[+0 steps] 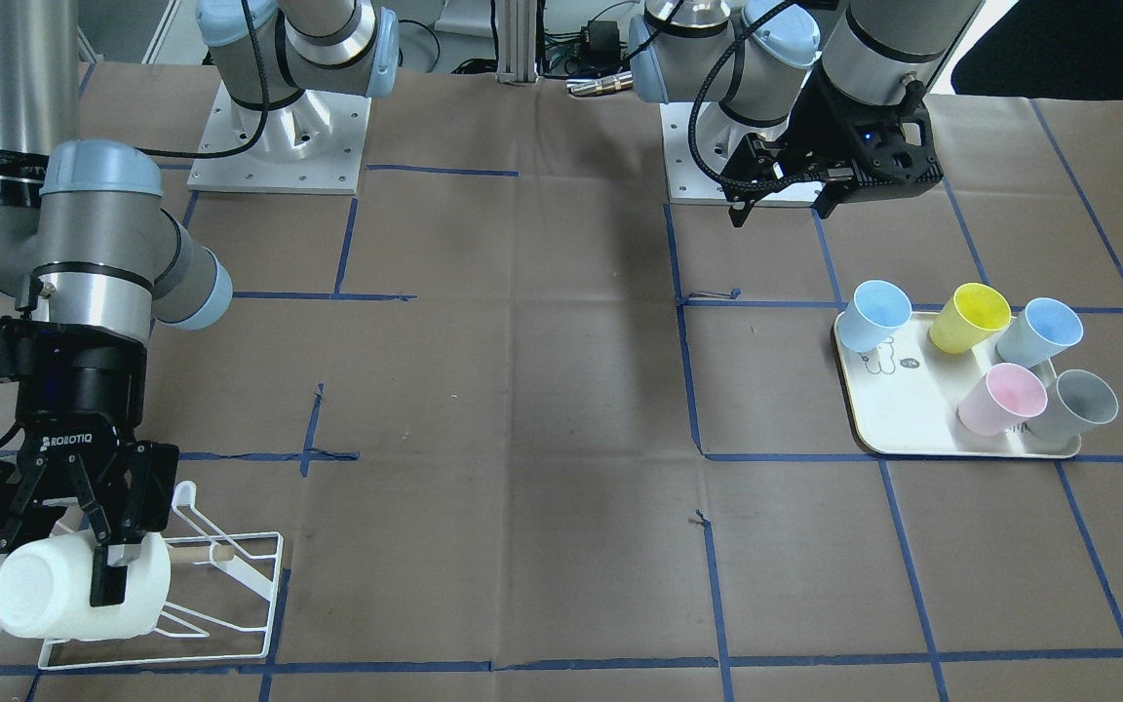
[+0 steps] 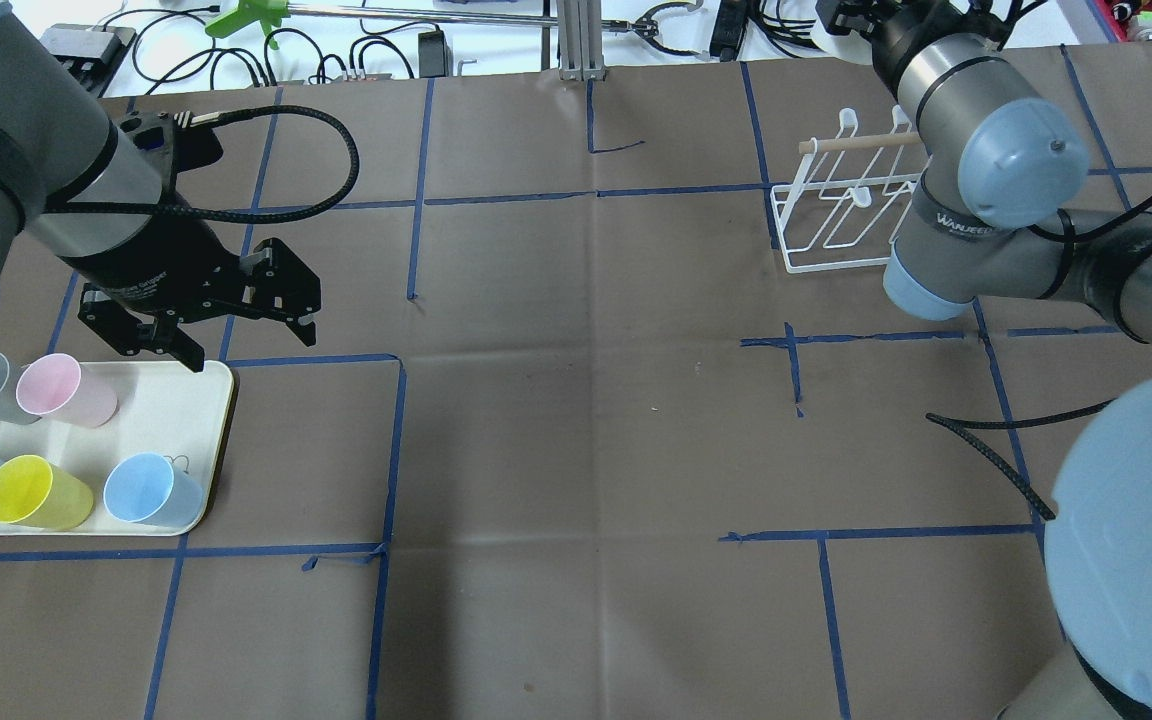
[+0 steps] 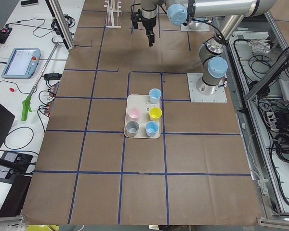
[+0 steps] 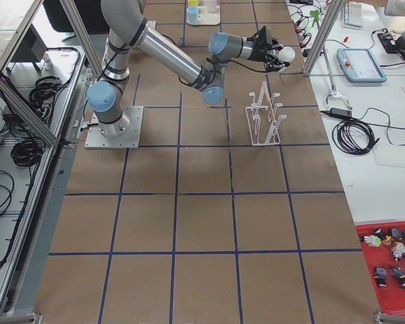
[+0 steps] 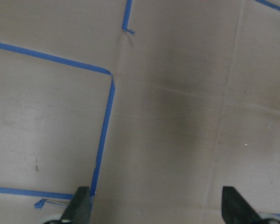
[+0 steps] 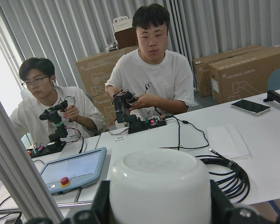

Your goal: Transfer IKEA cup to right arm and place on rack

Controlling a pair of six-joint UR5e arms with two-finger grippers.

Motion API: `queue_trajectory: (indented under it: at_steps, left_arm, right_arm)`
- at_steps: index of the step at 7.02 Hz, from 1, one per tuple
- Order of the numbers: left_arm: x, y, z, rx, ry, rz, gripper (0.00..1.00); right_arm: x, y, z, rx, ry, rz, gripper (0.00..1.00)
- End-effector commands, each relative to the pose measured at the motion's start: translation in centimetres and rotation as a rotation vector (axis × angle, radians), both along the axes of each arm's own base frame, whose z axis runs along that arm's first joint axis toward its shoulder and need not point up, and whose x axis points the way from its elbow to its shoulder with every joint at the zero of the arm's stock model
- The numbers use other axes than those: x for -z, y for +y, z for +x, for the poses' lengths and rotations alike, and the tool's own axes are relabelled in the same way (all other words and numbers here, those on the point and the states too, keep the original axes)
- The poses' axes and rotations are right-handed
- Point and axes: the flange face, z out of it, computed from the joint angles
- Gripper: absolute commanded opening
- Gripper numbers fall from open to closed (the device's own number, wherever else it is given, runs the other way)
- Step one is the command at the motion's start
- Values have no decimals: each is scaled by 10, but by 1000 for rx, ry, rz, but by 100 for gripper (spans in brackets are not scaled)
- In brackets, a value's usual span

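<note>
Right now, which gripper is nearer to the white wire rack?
Right. The right gripper, shut on the white cup, is close by the rack; the left gripper hangs open across the table, by the cream tray.

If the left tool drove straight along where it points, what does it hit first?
The left tool, open and empty, points down at the brown paper table cover, beside a blue tape line. Probably bare paper first; height unclear.

white cup (image 6: 159, 186) cropped below, rack (image 2: 858, 143) apparently part-hidden
</note>
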Motion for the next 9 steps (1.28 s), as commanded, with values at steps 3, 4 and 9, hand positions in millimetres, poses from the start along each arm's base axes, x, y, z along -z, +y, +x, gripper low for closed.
queue_trajectory:
  at_steps: [3,4,9]
  left_arm:
    - [-23,-18,-12,49,-30,-31,99]
    - [-19,-19,-12,79,-25,-41,99]
    - [-15,-31,-11,100,-29,-83,99]
  right_arm:
    - [35,-24,-7,22,63,-65,28]
    - [44,-24,-7,17,82,-52,28]
    - [67,-21,-21,45,147,-52,28]
